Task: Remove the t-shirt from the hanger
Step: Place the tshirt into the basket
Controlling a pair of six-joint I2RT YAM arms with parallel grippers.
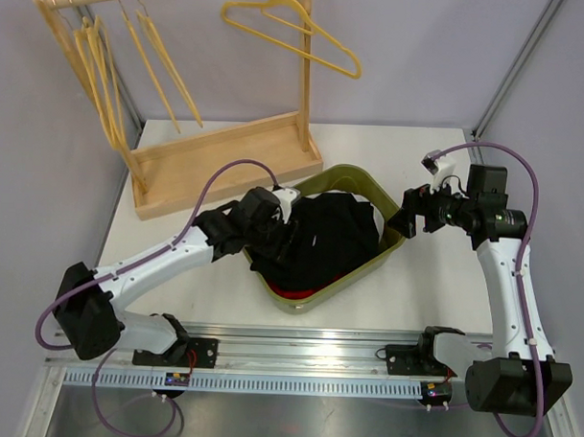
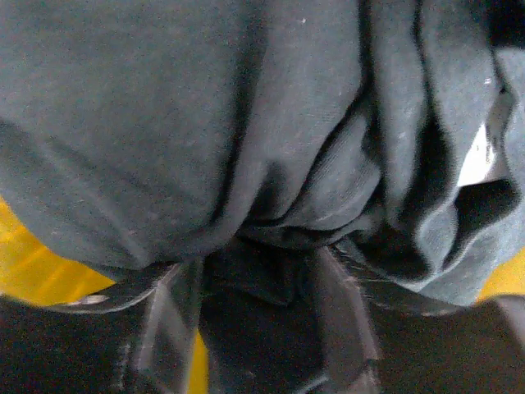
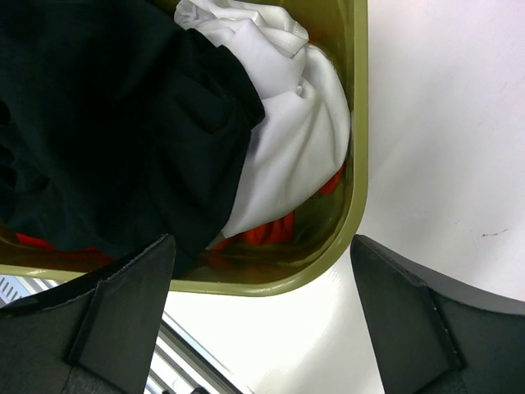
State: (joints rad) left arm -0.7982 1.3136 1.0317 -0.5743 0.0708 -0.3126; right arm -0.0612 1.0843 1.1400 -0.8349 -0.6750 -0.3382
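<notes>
The black t-shirt (image 1: pixel 330 239) lies bunched in an olive bin (image 1: pixel 392 246). No hanger shows in it from above. My left gripper (image 1: pixel 290 226) is pushed into the cloth at the bin's left side. In the left wrist view the t-shirt (image 2: pixel 164 123) fills the frame, and a dark fold sits between the fingers of the left gripper (image 2: pixel 254 263). They look blurred and partly apart. Yellow (image 2: pixel 25 263) shows under the cloth; I cannot tell what it is. My right gripper (image 1: pixel 404 222) hangs open over the bin's right rim (image 3: pixel 361 164), empty (image 3: pixel 262 246), beside the t-shirt (image 3: pixel 98 123).
A white garment (image 3: pixel 295 139) and red cloth (image 3: pixel 262 230) lie under the black one in the bin. A wooden rack (image 1: pixel 217 163) stands at the back left with several yellow hangers (image 1: pixel 105 68); another yellow hanger (image 1: pixel 308 32) hangs on its right post. Bare white table lies right of the bin.
</notes>
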